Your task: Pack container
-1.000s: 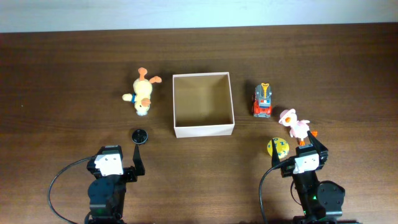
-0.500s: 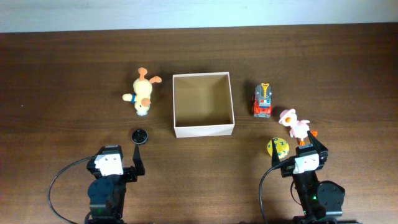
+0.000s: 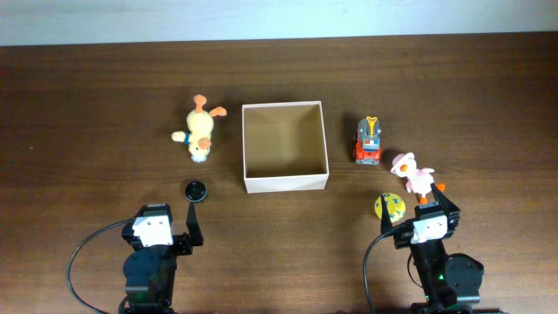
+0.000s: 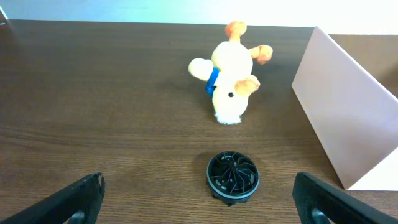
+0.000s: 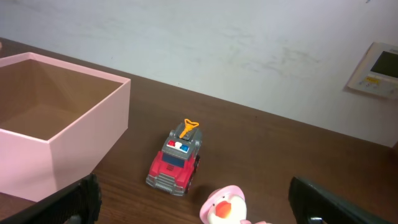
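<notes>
The container [image 3: 285, 179] is a square open-top box with white walls and a tan inside, at the table's middle; it also shows in the left wrist view [image 4: 339, 118] and the right wrist view [image 5: 56, 140]. It holds nothing. A yellow plush duck [image 3: 200, 133] [image 4: 231, 87] lies left of it, a black round disc [image 3: 195, 190] [image 4: 232, 176] below the duck. A red toy truck [image 3: 369, 141] [image 5: 175, 163], a pink duck toy [image 3: 413, 177] [image 5: 225, 208] and a yellow disc [image 3: 389, 206] lie to its right. My left gripper [image 3: 170, 228] [image 4: 202, 205] is open just in front of the black disc. My right gripper [image 3: 429, 214] [image 5: 205, 202] is open just in front of the pink duck.
A pale wall runs along the table's far edge [image 3: 279, 39]. A white wall panel [image 5: 375, 70] shows at the right in the right wrist view. Both arm bases [image 3: 148, 270] sit at the near table edge.
</notes>
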{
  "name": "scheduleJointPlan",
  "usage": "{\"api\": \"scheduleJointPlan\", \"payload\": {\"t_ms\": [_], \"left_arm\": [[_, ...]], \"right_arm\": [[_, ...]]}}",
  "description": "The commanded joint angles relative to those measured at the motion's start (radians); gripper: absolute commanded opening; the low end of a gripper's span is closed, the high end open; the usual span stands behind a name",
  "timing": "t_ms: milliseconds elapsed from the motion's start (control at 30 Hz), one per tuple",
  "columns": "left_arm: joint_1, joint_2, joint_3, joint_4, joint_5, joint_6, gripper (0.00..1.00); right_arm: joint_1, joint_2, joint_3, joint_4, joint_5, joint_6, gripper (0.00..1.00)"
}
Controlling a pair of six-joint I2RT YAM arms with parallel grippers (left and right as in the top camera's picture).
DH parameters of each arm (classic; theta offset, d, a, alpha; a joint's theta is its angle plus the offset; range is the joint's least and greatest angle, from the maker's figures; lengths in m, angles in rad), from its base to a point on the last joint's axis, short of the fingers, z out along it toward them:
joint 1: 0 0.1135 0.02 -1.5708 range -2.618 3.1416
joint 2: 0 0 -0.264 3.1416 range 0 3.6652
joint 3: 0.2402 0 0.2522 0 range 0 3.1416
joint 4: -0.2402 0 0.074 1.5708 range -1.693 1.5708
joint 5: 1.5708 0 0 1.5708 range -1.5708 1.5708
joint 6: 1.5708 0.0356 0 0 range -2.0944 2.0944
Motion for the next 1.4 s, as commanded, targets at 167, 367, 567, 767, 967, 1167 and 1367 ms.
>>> {"api": "scheduleJointPlan", "payload": {"t_ms": [167, 367, 567, 767, 967, 1167, 1367], "left_arm": [[0.006, -0.005, -0.005, -0.001, 0.011, 0.019, 0.99], [0.006, -0.005, -0.005, -0.001, 0.011, 0.019, 0.99], [0.006, -0.005, -0.005, -0.001, 0.011, 0.019, 0.99], [0.006, -0.005, -0.005, -0.001, 0.011, 0.019, 0.99], [0.006, -0.005, -0.005, -0.001, 0.011, 0.019, 0.99], [0.006, -0.005, -0.005, -0.001, 0.011, 0.019, 0.99], [0.006, -0.005, -0.005, -0.001, 0.011, 0.019, 0.99]], "right_arm": [[-0.006, -0.01, -0.005, 0.027, 0.026, -0.024, 0.99], [-0.006, -0.01, -0.005, 0.059, 0.018, -0.008, 0.99], [-0.006, -0.002, 0.02, 0.148, 0.022, -0.006, 0.99], [-0.006, 0.15, 0.145, 0.151, 0.082, -0.007, 0.99], [-0.006, 0.544, 0.472, 0.143, 0.092, -0.006, 0.99], [-0.006, 0.977, 0.949, -0.1, 0.066, 0.051, 0.99], [-0.006, 1.333, 1.355, -0.402, -0.065, 0.1, 0.99]]}}
